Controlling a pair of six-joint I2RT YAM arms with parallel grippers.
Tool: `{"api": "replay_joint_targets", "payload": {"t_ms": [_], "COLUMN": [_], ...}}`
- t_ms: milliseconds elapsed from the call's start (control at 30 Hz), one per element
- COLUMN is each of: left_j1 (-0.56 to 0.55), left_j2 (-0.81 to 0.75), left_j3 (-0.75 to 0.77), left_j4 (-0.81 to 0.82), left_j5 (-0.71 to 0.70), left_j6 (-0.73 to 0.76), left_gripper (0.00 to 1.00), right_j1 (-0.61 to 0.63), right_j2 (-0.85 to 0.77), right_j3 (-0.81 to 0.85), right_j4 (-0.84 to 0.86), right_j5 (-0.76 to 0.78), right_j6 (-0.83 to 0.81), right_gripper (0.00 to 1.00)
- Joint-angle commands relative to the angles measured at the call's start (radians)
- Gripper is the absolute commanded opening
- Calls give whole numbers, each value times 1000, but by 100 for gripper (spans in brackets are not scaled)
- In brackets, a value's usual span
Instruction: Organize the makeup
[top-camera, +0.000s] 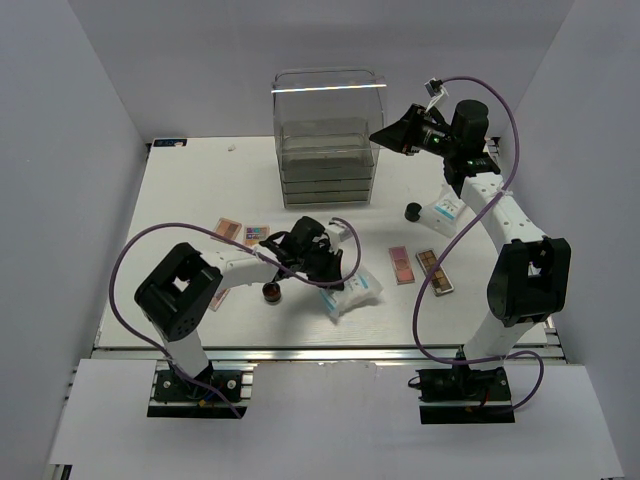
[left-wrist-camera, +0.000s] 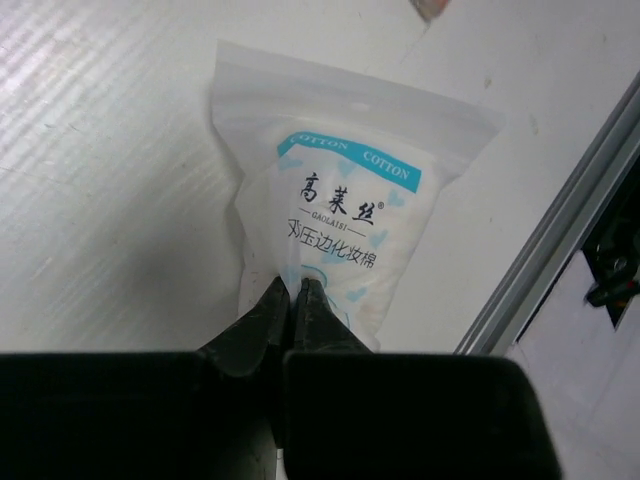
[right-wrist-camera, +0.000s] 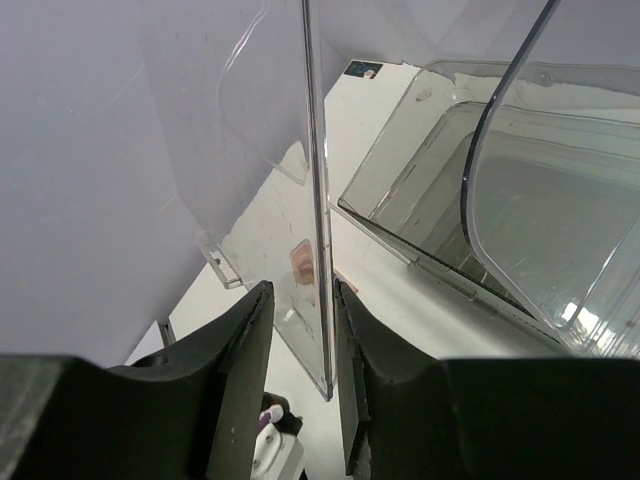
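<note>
Overhead, a white rectangular bench (top-camera: 190, 190) sits inside pale grey walls, with an aluminium rail (top-camera: 330, 352) along its near edge. Bare white surface runs along the left edge into the far-left corner. There is also a bare strip between the palettes and a tall clear acrylic drawer box (top-camera: 328, 150), which stands at the middle of the far edge.

The left gripper (left-wrist-camera: 298, 290) has its two black fingers pressed together on the body of a white crinkly plastic packet with a blue band (left-wrist-camera: 340, 200) printed "COTTON". The packet rests on the bench close to the near edge, slightly right of centre, with the rail just beside it.

The right gripper (right-wrist-camera: 300, 292) is raised at the drawer box's right side, toward the far-right corner. Its fingers stand on either side of a thin clear acrylic panel (right-wrist-camera: 316, 200). Whether they press on it cannot be told.

Left of centre, a flat pink palette (top-camera: 227, 228) and a multicolour palette (top-camera: 257, 233) lie side by side. A small round dark jar (top-camera: 271, 292) sits near the near edge, left of the packet. To the packet's right and apart from it, a second pink palette (top-camera: 402, 265) and a brown palette (top-camera: 434, 271) lie side by side. A short black cylinder (top-camera: 412, 211) stands beyond them, toward the far edge.
</note>
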Motion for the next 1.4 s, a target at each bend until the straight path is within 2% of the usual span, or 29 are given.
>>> {"api": "replay_joint_targets", "payload": {"t_ms": [0, 133, 167, 200, 300, 367, 400, 600, 800, 1033, 1367], "left_j1": [14, 48, 62, 68, 81, 81, 81, 87, 88, 99, 123], "left_j2": [-61, -169, -211, -228, -269, -279, -274, -187, -93, 37, 204], "left_j3": [-20, -95, -127, -141, -163, -143, -132, -23, 99, 205, 374], "left_j4": [112, 312, 381, 407, 476, 470, 467, 562, 639, 720, 809], "left_j5": [-77, -182, -251, -288, -449, -538, -618, -828, -991, -1157, -1157], "left_j6": [-122, -434, -540, -542, -743, -804, -839, -1058, -1163, -1175, -1132], "left_gripper": [0, 0, 0, 0, 0, 0, 0, 0, 0, 0, 0], "right_j1": [3, 3, 5, 3, 5, 3, 5, 3, 5, 3, 5], "right_j2": [-50, -56, -56, -56, -58, -58, -58, -61, -66, -66, -67], "right_j3": [55, 52, 49, 47, 47, 49, 50, 52, 52, 49, 75], "right_j4": [43, 35, 35, 34, 32, 28, 28, 28, 28, 28, 18], "right_j5": [-14, -10, -8, -8, -2, 4, 4, 6, 7, 12, 6], "right_j6": [14, 3, 3, 3, 3, 6, 9, 15, 15, 20, 17], "right_gripper": [36, 36, 36, 36, 36, 35, 35, 34, 34, 34, 34]}}
